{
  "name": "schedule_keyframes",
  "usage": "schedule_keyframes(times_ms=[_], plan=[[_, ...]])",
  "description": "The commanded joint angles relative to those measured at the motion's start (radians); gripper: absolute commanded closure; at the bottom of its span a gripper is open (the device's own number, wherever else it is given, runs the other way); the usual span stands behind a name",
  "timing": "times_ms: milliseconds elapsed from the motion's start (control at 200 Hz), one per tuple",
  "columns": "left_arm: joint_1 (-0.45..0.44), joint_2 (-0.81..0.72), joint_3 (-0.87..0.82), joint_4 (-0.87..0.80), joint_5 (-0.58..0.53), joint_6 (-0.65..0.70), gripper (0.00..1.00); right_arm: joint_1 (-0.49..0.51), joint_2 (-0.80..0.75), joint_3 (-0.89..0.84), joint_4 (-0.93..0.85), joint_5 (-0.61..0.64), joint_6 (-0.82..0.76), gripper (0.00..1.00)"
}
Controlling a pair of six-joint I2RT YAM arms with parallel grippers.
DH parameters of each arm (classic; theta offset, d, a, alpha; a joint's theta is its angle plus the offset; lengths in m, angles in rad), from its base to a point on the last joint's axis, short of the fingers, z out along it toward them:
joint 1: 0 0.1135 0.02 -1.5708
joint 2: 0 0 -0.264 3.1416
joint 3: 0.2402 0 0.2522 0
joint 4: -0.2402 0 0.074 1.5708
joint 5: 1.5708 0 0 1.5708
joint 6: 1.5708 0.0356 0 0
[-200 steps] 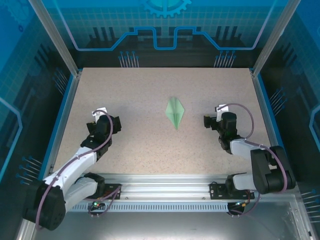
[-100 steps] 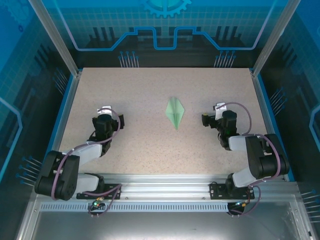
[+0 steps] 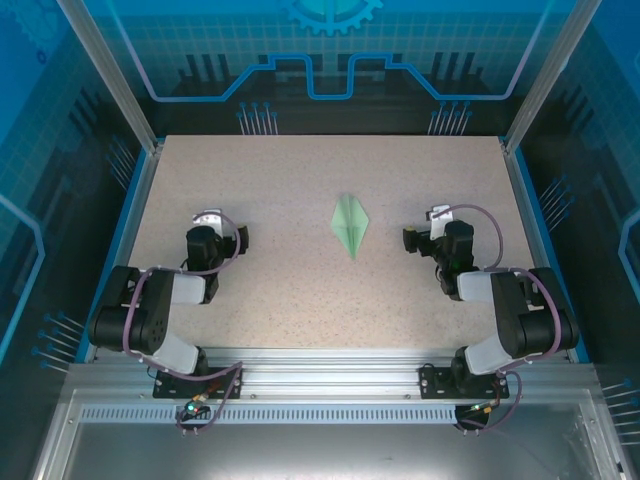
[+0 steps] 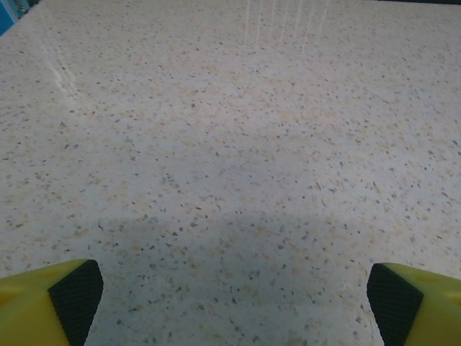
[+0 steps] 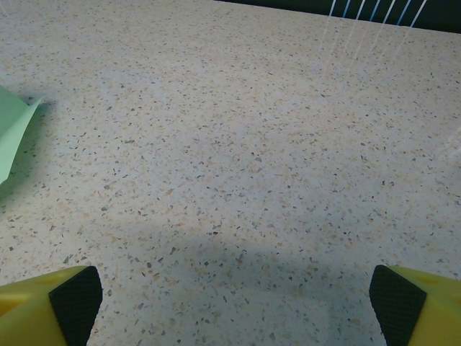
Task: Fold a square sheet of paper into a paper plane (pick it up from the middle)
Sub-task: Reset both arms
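The plane (image 3: 350,224) looks light and easily crushed, best pinched gently at its centre crease; left gripper (image 4: 234,299) and right gripper (image 5: 236,299) both stand wide open, empty.

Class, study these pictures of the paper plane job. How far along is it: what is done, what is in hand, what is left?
Done: the paper plane lies folded on the table, kite-shaped with a centre crease. In hand: nothing; the left gripper and the right gripper both stand open and empty, well apart from it. Left: apparently none of the folding, as far as these views show.
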State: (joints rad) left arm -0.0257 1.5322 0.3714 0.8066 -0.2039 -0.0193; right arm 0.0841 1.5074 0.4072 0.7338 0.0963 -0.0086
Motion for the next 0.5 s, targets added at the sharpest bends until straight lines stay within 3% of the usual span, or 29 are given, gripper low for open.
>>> schedule_keyframes(times_ms=[0,495], plan=[[0.007,-0.010,0.017,0.043,0.007,-0.016,0.02,-0.017,-0.004,0.018,0.030,-0.010,-0.001,0.01],[0.008,-0.009,0.027,0.026,0.035,-0.007,0.02,-0.017,-0.004,0.018,0.030,-0.009,0.000,0.01]])
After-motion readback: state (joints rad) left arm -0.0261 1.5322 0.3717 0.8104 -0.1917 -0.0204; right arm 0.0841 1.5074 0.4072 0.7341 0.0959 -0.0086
